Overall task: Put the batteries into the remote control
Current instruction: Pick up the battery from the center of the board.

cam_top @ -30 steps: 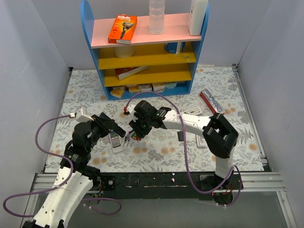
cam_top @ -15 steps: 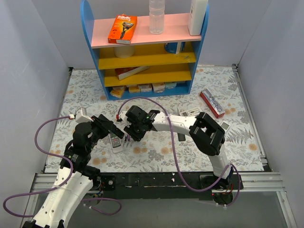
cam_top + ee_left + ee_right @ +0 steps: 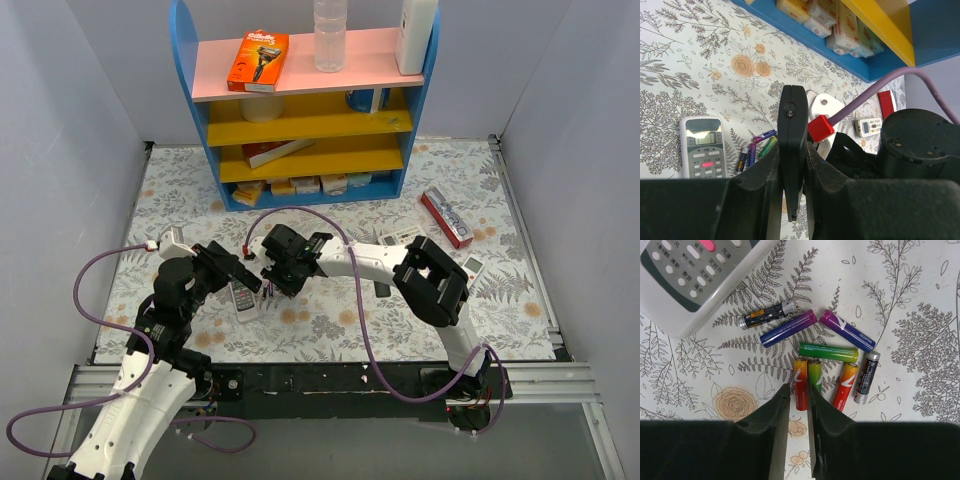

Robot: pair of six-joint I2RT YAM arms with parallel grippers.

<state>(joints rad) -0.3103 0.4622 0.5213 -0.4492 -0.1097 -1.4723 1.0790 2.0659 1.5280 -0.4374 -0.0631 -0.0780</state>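
Lighting: bright, even and diffuse, from above. The white floral tablecloth [image 3: 330, 320] is fully lit, and the shadows under the arms are soft and faint.
Glare: a pale reflection on the display of the grey-white rectangular remote [image 3: 704, 150], and thin highlights along the small cylindrical batteries [image 3: 827, 352].
Focus: the batteries and the slim black bar-shaped remote control [image 3: 792, 145] are sharp. The black left gripper fingers [image 3: 760, 200] and black right gripper fingers [image 3: 775, 440], close to the lens, are dark and soft-edged.
Distortion: the grey side walls [image 3: 60, 150] lean outward in the top view.

Legend: a blue shelf unit [image 3: 320, 120] is set at the far edge of the floral-covered table [image 3: 180, 190]. An orange razor pack [image 3: 258, 60], a clear bottle [image 3: 330, 35] and a white container [image 3: 416, 35] are carried on its pink top board. A white remote with a display [image 3: 703, 147] is laid flat on the table. A red box [image 3: 446, 216] is seen well apart, at the right.
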